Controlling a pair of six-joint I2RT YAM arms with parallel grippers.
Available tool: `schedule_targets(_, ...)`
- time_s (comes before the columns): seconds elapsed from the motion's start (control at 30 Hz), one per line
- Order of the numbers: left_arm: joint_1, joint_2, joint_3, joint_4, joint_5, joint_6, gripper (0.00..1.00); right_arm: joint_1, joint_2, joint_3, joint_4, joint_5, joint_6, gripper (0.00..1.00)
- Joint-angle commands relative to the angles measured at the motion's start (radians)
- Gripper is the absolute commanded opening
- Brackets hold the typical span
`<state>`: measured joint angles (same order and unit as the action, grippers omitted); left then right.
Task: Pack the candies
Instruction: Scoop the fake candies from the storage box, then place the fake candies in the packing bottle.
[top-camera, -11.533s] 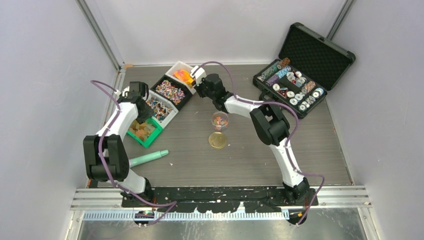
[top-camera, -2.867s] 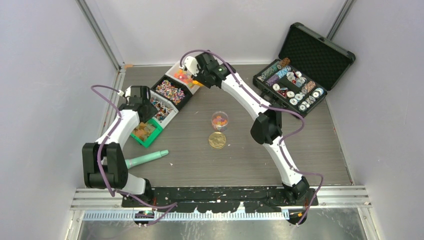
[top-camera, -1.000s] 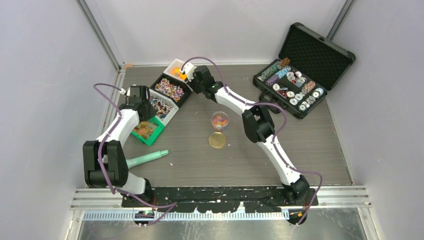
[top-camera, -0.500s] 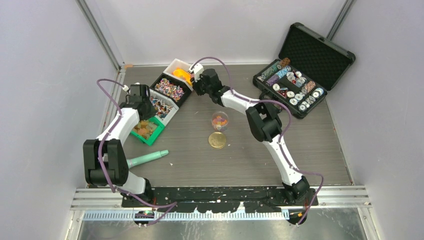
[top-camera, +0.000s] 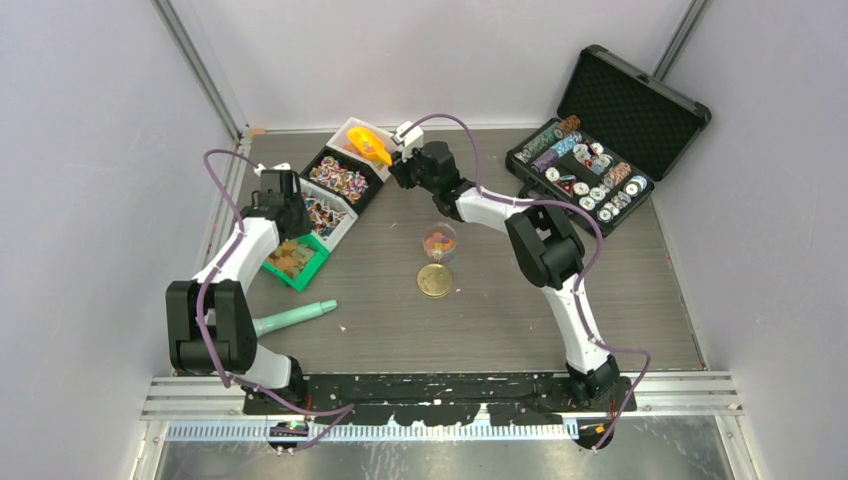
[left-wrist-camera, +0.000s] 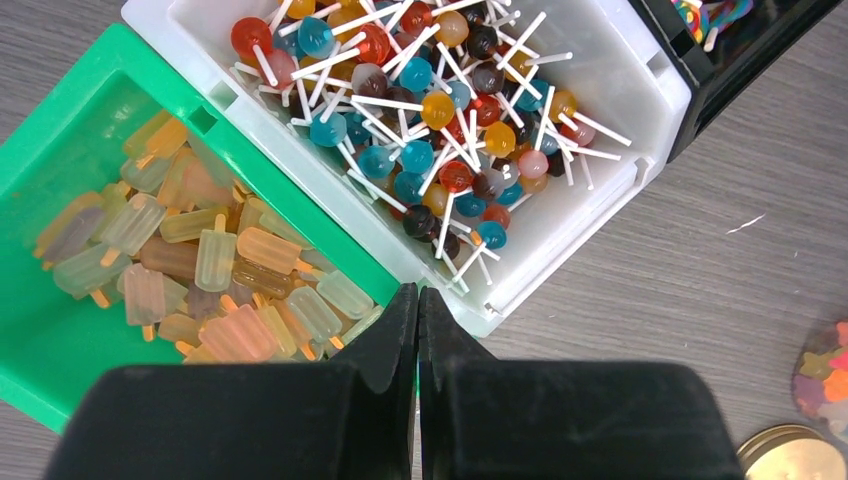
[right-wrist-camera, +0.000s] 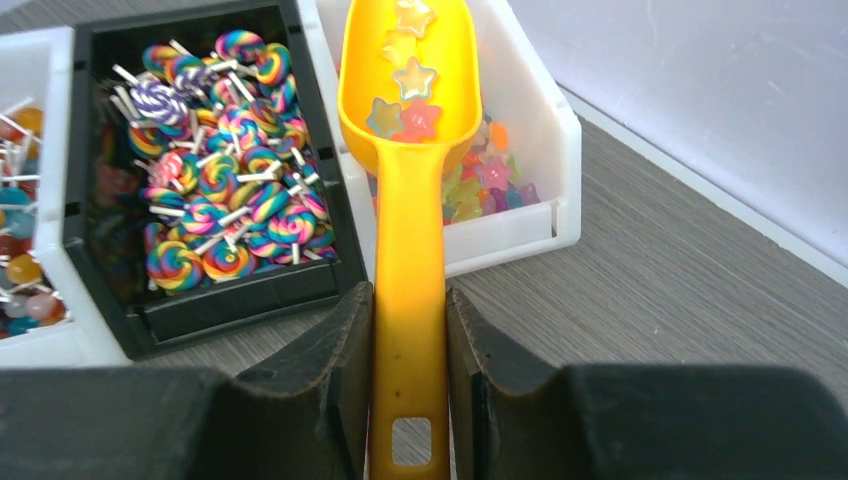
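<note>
Star candies (right-wrist-camera: 405, 95) are sitting in the bowl of the orange scoop (right-wrist-camera: 408, 250), which is hanging just over the white bin (right-wrist-camera: 548, 140) at the far-left corner of the tabletop (top-camera: 500, 320). A second ago the right tool (right-wrist-camera: 408, 310) was reaching closer in over that bin. Now it is pulling back toward mid-tabletop, staying clamped on the scoop handle. Swirl lollipops (right-wrist-camera: 215, 190) are lying in the black bin (right-wrist-camera: 240, 300) beside it. Ball lollipops (left-wrist-camera: 430, 130) are in the next white bin (left-wrist-camera: 640, 120), and popsicle candies (left-wrist-camera: 200, 260) are in the green bin (left-wrist-camera: 90, 90) along the left edge. The left tool (left-wrist-camera: 417, 310), fingers together and holding nothing, is hovering over where those two bins meet, hardly moved. The cup (top-camera: 438, 241) of candies and the gold lid (top-camera: 434, 281) are staying put mid-tabletop.
</note>
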<state>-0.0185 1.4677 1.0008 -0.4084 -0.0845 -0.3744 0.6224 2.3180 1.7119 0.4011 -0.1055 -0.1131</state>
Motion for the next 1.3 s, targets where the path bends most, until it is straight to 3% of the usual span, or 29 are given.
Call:
schedule_targets(0.0, -0.003, -0.013, -0.032, -0.039, 0.003, 0.075, 0.00, -0.004, -0.116, -0.042, 0.173, -0.041, 0.020, 0.00)
schedule_targets(0.3, -0.003, -0.041, -0.047, -0.027, -0.010, 0.102, 0.00, -0.009, -0.253, -0.183, 0.146, -0.057, -0.119, 0.00)
schedule_targets(0.53, -0.003, -0.046, -0.036, -0.016, 0.006, 0.126, 0.00, -0.013, -0.448, -0.384, 0.112, -0.054, -0.279, 0.00)
schedule_targets(0.77, -0.010, -0.061, -0.035, 0.004, 0.040, 0.120, 0.01, -0.013, -0.661, -0.571, -0.024, -0.046, -0.456, 0.00)
schedule_targets(0.97, -0.018, -0.074, 0.009, -0.046, 0.026, 0.073, 0.45, -0.013, -0.846, -0.686, -0.199, -0.042, -0.496, 0.00)
schedule_targets(1.27, -0.023, -0.118, 0.038, -0.095, 0.033, -0.005, 0.69, -0.011, -1.108, -0.765, -0.567, -0.007, -0.610, 0.00)
